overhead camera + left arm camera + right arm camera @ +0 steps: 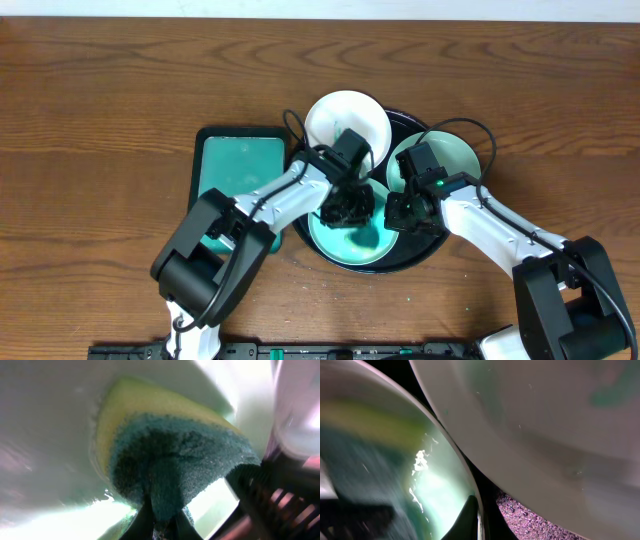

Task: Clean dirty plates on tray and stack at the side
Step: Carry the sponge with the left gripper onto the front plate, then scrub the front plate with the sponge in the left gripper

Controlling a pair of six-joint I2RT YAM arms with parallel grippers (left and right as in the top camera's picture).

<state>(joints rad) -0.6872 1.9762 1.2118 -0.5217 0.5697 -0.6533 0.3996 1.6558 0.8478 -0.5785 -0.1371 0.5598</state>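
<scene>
The black tray (432, 245) holds three white plates. The front plate (355, 248) has teal smears. My left gripper (345, 207) is shut on a yellow-and-teal sponge (170, 455) and presses it onto this plate (45, 435). My right gripper (398, 215) is shut on the right rim of the same plate (395, 460), its fingers (480, 520) pinching the edge. A second plate (445, 160), faintly teal, lies at the tray's right and also shows in the right wrist view (545, 435). A third plate (347, 122), white, lies at the tray's back left, overhanging its rim.
A rectangular black-rimmed teal tray (240, 170) sits on the wooden table just left of the black tray, partly under my left arm. Both arms reach in from the front edge and meet over the black tray.
</scene>
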